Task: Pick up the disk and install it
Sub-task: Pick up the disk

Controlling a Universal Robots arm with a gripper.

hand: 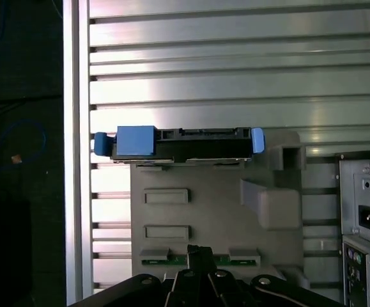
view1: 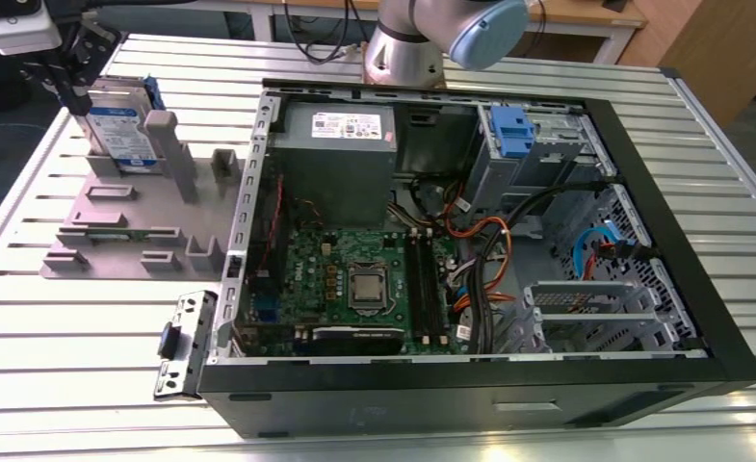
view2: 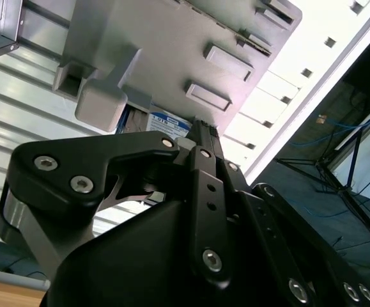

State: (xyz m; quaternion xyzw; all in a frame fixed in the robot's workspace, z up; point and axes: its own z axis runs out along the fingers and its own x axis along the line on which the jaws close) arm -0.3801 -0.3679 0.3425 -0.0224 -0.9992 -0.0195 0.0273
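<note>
Disk (view1: 118, 130) stands on its edge in a slot at the far end of a grey plastic fixture (view1: 108, 221), on the exterior view's left. Its white-and-blue label faces the near side, and its blue bracket frames the long edges. The fixture lies flat on a slatted metal surface (view1: 69, 337), just beside an open computer case (view1: 481, 404), which takes up the middle and the exterior view's right.

The black gripper (view1: 66, 82) hangs above the disk's top edge, toward its far left corner. Its fingers are pressed together and hold nothing. In the first wrist view, looking down, the disk (hand: 178, 142) shows as a thin dark bar with blue tabs at each end, upright in the fixture (hand: 197, 211). The gripper (hand: 196, 251) tip there sits apart from the disk, over the fixture's other end. In the second wrist view, a strip of the disk's label (view2: 167, 121) peeks out just past the gripper (view2: 200, 128) tip, under the fixture (view2: 159, 51).

Inside the case, a grey power supply box (view1: 339, 144) sits at the far side. A green motherboard (view1: 351, 279) lies below it, and a small blue latch (view1: 512, 130) is on a metal cage further right.
</note>
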